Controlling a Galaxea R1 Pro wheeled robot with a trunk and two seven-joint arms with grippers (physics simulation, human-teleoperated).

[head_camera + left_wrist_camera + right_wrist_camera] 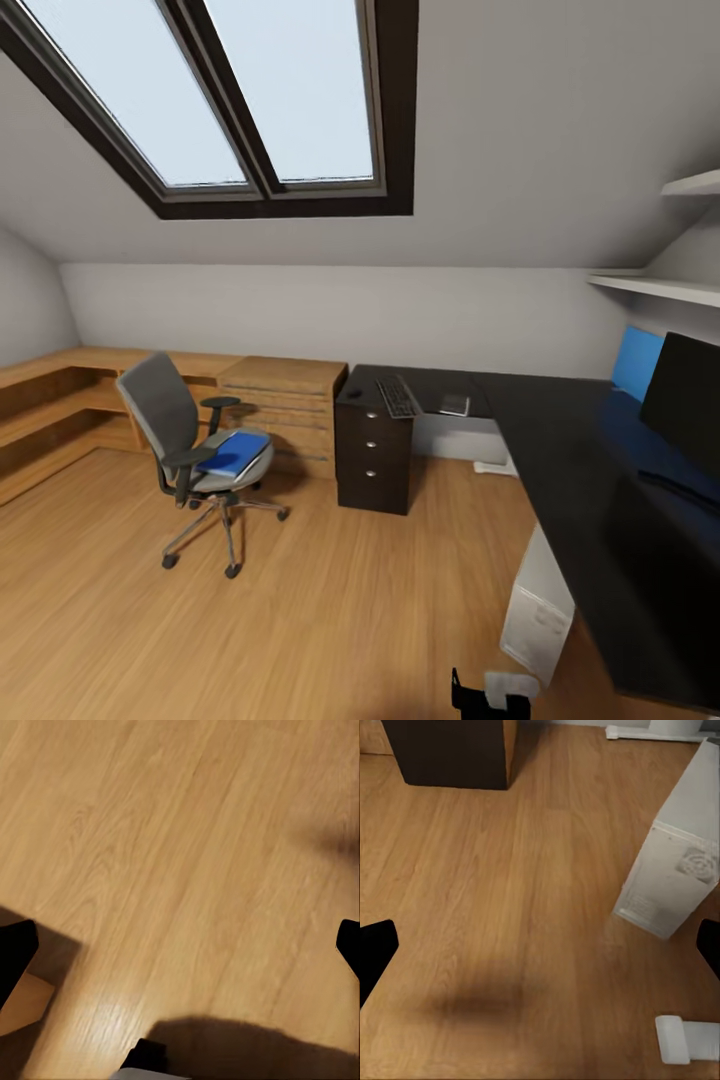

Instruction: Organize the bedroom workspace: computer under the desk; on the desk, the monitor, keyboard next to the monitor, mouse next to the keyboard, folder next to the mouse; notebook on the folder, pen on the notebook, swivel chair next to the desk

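My left hand (180,945) has plain matte black fingers (15,952), blunt and tapering, with no markings I can make out. The right hand (540,945) has the same black fingers (373,949). Low in the head view, part of my body (495,692) shows black beside a white rounded piece.

Keyboard (397,396) on black desk (560,450)

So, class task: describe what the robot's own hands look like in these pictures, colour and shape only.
Little shows. In each wrist view, the left hand and right hand appear as two plain matte black fingertips with blunt, angled ends at the picture's edges. No cables, markings or sleeves are visible. A black and white part at the head view's lower edge is too cropped to identify.
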